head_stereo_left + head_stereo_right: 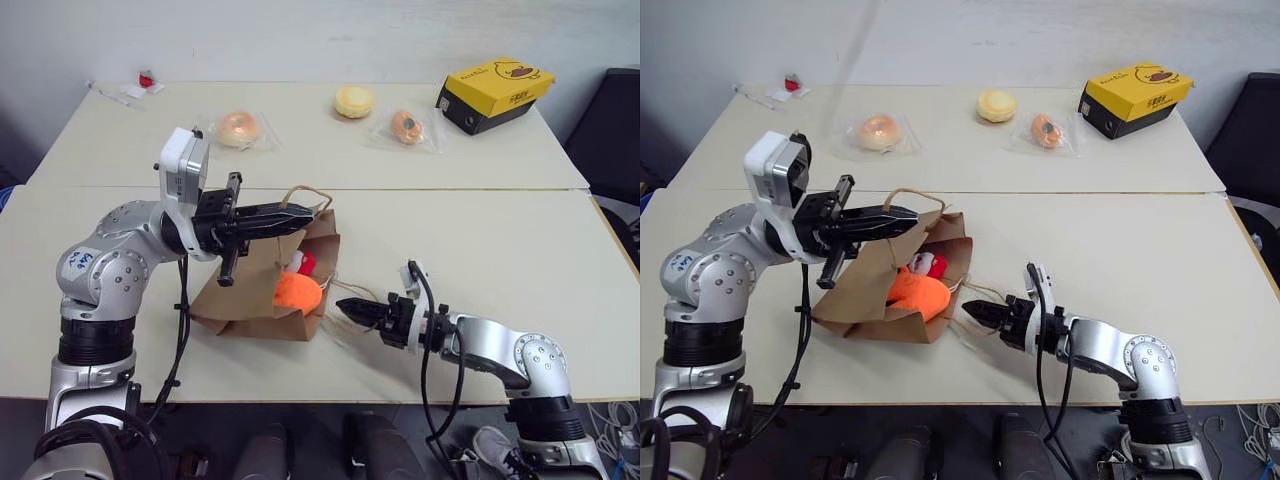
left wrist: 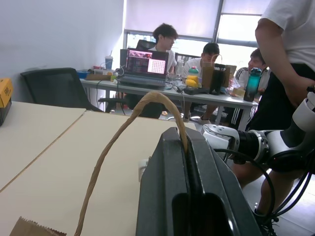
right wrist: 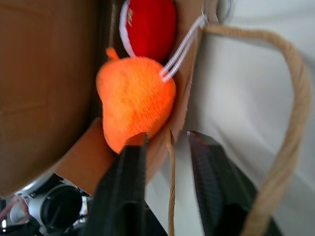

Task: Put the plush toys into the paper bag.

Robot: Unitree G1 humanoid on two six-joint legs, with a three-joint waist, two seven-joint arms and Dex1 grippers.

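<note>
Tabletop: left claw (image 1: pixel 300 213) level (pinching handle (image 2: pixel 142 105)), right claw (image 1: pixel 342 309) seemingly parted.

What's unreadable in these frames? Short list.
- Red-and-white toy: mostly hidden in head views by the paper bag and the orange toy.
- Right tool: whether it grips the lower handle is unclear in the right wrist view.
- Small items at the far left table corner: too small.
</note>
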